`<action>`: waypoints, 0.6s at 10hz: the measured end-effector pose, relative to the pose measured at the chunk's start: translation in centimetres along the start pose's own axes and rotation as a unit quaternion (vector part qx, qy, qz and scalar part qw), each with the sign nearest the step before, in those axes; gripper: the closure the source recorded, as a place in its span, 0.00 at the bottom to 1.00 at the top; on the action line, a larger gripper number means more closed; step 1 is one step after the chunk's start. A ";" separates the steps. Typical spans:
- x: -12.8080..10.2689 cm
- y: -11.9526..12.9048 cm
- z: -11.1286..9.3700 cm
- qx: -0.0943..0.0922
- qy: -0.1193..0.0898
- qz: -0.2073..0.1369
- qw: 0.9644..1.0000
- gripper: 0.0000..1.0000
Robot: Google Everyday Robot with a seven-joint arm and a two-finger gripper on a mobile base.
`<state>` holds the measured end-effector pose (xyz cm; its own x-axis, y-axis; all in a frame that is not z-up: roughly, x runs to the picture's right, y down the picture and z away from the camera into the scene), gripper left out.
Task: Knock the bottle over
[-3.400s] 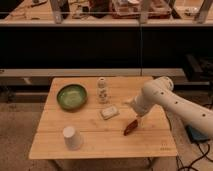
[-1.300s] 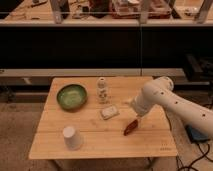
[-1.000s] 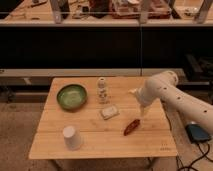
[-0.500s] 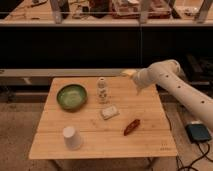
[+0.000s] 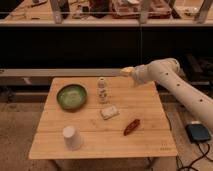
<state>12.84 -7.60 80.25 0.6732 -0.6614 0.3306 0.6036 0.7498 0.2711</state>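
Bottle (image 5: 102, 90) stands upright on the table (image 5: 150, 142); gripper (image 5: 128, 72) hovers near it, apart, partly open and empty; knock not yet done.

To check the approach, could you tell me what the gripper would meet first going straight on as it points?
The gripper hangs over the table's far edge, pointing toward picture-left. The bottle is nearest that line, but the gripper looks higher and perhaps farther back, so it may pass clear; depth is unclear.
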 end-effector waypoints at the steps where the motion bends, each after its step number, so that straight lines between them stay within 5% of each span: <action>1: -0.2 -1.7 1.5 0.026 -0.008 -0.018 0.999 0.64; 4: -0.9 -3.3 5.7 0.064 -0.037 -0.059 0.995 0.94; 6: -1.4 -3.4 8.2 0.069 -0.052 -0.082 0.993 1.00</action>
<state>6.35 -9.15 86.26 0.5186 -0.7751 0.3611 0.6326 0.6319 0.4479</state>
